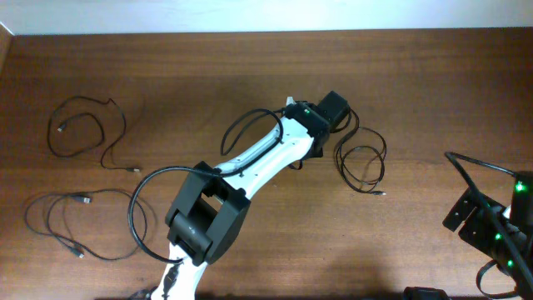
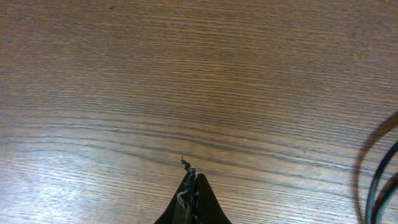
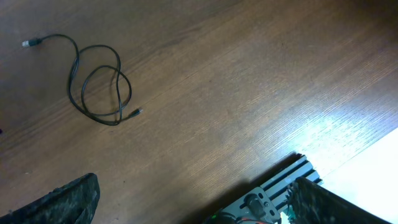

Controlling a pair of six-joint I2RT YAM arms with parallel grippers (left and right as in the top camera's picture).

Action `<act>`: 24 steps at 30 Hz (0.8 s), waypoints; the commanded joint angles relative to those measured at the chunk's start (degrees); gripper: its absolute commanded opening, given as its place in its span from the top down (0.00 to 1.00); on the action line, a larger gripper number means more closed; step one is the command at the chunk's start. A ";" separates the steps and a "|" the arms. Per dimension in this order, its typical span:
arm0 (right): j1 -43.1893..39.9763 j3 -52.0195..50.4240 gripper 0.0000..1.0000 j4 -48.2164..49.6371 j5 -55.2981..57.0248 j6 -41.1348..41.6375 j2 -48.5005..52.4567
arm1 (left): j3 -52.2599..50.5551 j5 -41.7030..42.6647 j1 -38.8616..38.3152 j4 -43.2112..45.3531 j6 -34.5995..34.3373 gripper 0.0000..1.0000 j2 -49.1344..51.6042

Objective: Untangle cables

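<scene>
Three thin black cables lie apart on the wooden table in loose loops. One is at the upper left (image 1: 83, 133), one at the lower left (image 1: 71, 221) and one right of centre (image 1: 362, 162). The last one also shows in the right wrist view (image 3: 99, 81), and part of it at the right edge of the left wrist view (image 2: 379, 180). My left gripper (image 1: 312, 150) hangs just left of that cable. Its fingers (image 2: 191, 180) are shut with nothing between them, above bare wood. My right gripper (image 3: 199, 193) is open and empty at the table's lower right (image 1: 491, 225), far from all the cables.
Thicker black cables attached to the left arm loop out beside it (image 1: 137, 217) and near its forearm (image 1: 241, 125). A metal rail of the right arm's mount (image 3: 280, 186) sits at the table's edge. The table's far edge runs along the top (image 1: 266, 32).
</scene>
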 commanded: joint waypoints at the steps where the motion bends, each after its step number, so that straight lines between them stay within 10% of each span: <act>1: -0.15 0.44 0.02 0.02 -0.28 0.02 0.09 | -0.24 0.04 -0.68 -0.35 0.68 1.00 -1.81; 24: -0.15 0.44 0.02 0.02 -0.28 0.02 0.09 | 12.68 4.09 20.06 8.98 5.62 1.00 -20.39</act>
